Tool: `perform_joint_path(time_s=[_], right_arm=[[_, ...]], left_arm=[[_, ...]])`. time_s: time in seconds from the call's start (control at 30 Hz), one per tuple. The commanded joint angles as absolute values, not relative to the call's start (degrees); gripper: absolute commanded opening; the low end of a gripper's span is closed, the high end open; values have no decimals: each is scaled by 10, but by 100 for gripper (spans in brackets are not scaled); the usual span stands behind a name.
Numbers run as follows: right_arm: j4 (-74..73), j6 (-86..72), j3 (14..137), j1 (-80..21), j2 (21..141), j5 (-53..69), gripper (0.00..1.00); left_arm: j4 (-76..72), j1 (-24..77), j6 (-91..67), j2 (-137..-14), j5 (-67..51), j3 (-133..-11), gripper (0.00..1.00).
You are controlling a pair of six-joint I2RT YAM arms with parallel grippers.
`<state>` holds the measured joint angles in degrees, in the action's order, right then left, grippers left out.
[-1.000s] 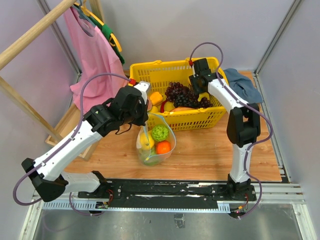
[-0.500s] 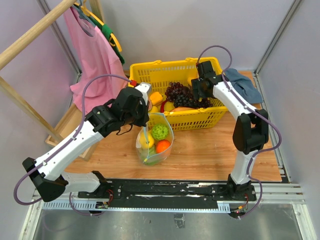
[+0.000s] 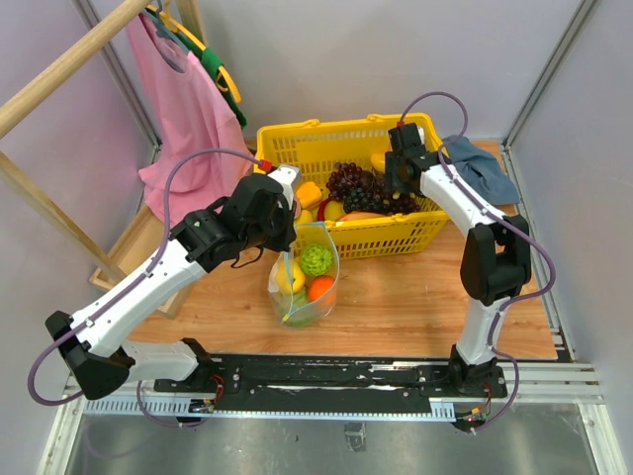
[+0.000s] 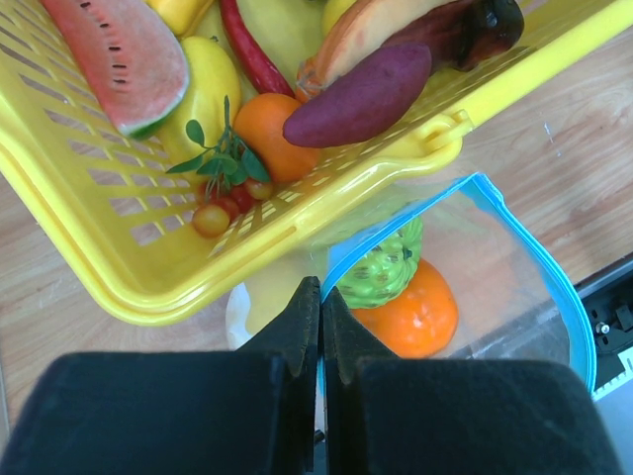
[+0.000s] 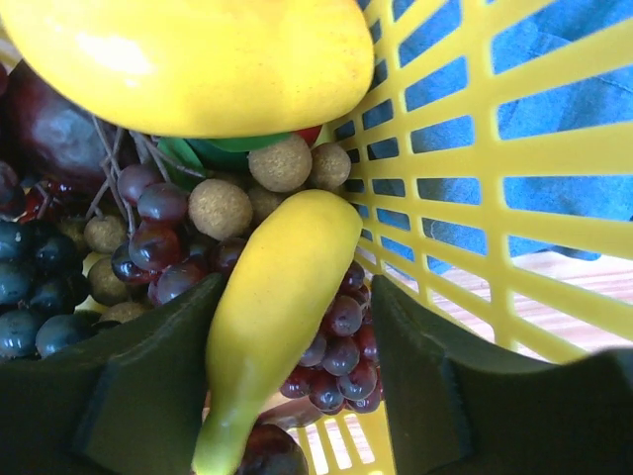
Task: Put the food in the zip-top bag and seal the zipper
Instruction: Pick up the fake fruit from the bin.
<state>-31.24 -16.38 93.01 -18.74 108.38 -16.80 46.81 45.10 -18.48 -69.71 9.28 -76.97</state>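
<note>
Bag: the clear crinkly zip-top bag [image 3: 297, 302] stands open on the wooden desk [image 3: 415, 297], just below centre in the top view and just in front of the yellow lattice plastic basket [image 3: 326, 127].
Zipper: the light-blue zipper strip [image 4: 554, 287] curves wide around the mouth, unsealed.
Already inside: a bumpy green toy fruit [image 4: 381, 267] resting against a round orange toy fruit [image 4: 410, 317], with a yellow one beside them.
Left jaws: pressed together on the bag's rim, black fingers [image 4: 282, 336] pinching it to hold the mouth up.
Right jaws: spread, with dark fingers [image 5: 148, 376] either side of a long yellow toy fruit [image 5: 282, 287] that lies on purple grapes [image 5: 148, 237]. A gap shows on one side, so I judge it is not gripped yet.
Just changed: within the last second my right arm shifted slightly sideways in the basket's upper-right corner. The bag and my left arm barely moved.
Meaning: another piece is being fetched, so loading goes on and sealing is a long way off.
Right wrist view only: the fruit between my fingers and the blue cloth [image 5: 554, 208] behind the lattice.
Left wrist view only: the pinch on the rim.
Top view only: the way from the basket corner to the bag mouth.
</note>
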Motion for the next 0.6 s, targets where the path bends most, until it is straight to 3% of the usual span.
perform_joint_path(time_s=[0.0, 0.17, 0.37, 0.57], right_arm=[[-316, -179, 936, -185, 1095, -220, 56], [-289, -172, 917, -185, 1086, -215, 42], [-312, -165, 928, -188, 1078, -215, 15], [-312, -137, 911, -196, 1002, -210, 6]], left_arm=[[452, 446, -187, -682, 89, -766, 0], [448, 446, -185, -682, 88, -762, 0], [447, 446, -185, -683, 86, -763, 0], [447, 446, -183, -685, 85, -767, 0]])
